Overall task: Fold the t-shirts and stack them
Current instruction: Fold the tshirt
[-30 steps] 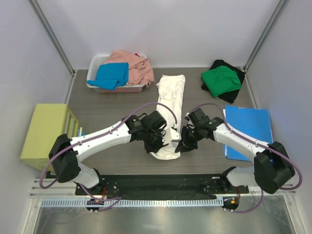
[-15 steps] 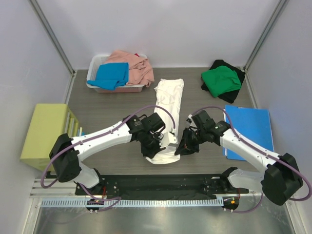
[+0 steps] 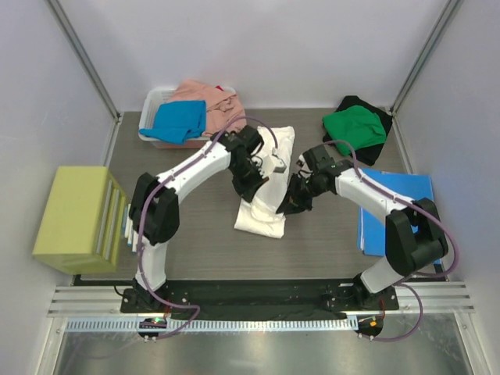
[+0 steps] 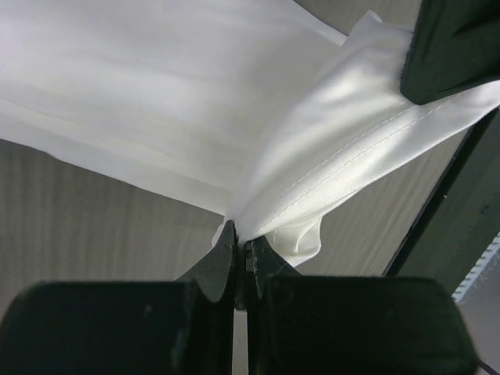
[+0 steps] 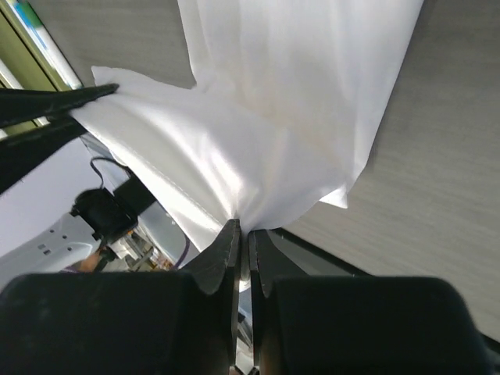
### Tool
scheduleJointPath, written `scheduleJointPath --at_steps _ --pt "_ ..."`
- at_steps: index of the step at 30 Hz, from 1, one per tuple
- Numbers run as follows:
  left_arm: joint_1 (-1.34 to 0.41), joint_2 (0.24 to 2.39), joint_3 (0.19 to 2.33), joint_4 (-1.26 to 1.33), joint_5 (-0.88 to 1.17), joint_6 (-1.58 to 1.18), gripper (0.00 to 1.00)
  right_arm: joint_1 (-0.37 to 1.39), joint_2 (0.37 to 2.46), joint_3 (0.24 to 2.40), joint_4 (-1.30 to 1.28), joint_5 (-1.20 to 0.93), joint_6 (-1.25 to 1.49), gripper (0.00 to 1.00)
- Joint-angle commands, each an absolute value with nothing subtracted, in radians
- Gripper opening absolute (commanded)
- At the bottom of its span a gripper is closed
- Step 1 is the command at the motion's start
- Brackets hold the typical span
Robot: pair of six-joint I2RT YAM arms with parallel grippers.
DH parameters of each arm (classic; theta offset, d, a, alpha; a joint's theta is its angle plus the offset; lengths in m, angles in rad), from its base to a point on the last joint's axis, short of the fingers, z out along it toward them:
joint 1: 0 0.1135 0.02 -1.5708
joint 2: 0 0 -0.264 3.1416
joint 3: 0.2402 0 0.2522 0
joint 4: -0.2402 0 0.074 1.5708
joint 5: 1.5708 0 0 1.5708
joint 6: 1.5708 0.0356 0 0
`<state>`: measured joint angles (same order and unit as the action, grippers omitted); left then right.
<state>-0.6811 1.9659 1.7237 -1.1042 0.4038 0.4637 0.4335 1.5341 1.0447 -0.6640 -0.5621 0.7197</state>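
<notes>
**paired pinch on the hem of a white t-shirt, mid-fold**

the left claw [image 4: 241, 245] is closed to a hairline. its two dark fingers nip one corner of the soft white cloth t-shirt [image 3: 262, 217], which lies narrowed to a long strip. the right claw [image 5: 242, 234] is likewise all but closed, with a thin layer of the same hem caught between its tips.

each wrist view shows the other claw at the far end of the stitched hem, so the edge runs taut from one claw to the other. holding both corners level appears meant to keep the strip at full width while its end is carried over the body of the garment.

in the top view the raised hem hangs between the two claws. the rest of the strip lies on the grey wood-grain table [image 3: 195, 250], part of it beyond the claws toward the back wall and part nearer than them, where the crease seems to be forming. the step in hand is judged to be a crosswise fold, not yet laid down.

beyond and left of the left claw, a white plastic basket [image 3: 147, 125] holds a salmon pink t-shirt [image 3: 223, 109] and a bright blue t-shirt [image 3: 180, 121], both unfolded. beyond and right of the right claw, a folded green t-shirt [image 3: 353, 129] rests on a black t-shirt [image 3: 355, 102], apparently the stack to be joined. a flat blue folder [image 3: 402, 195] lies just right of the right claw.
</notes>
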Motion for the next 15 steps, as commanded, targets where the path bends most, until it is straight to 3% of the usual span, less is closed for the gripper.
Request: scheduleJointPath --at_steps 1,15 --pt "-0.626 2.065 1.925 -1.201 0.44 0.509 0.0 0.356 1.591 1.137 -0.65 -0.566 0.638 0.11" --pt "-0.578 2.215 2.0 -1.147 0.436 0.482 0.0 0.287 1.844 1.235 -0.44 -0.612 0.712 0.09"
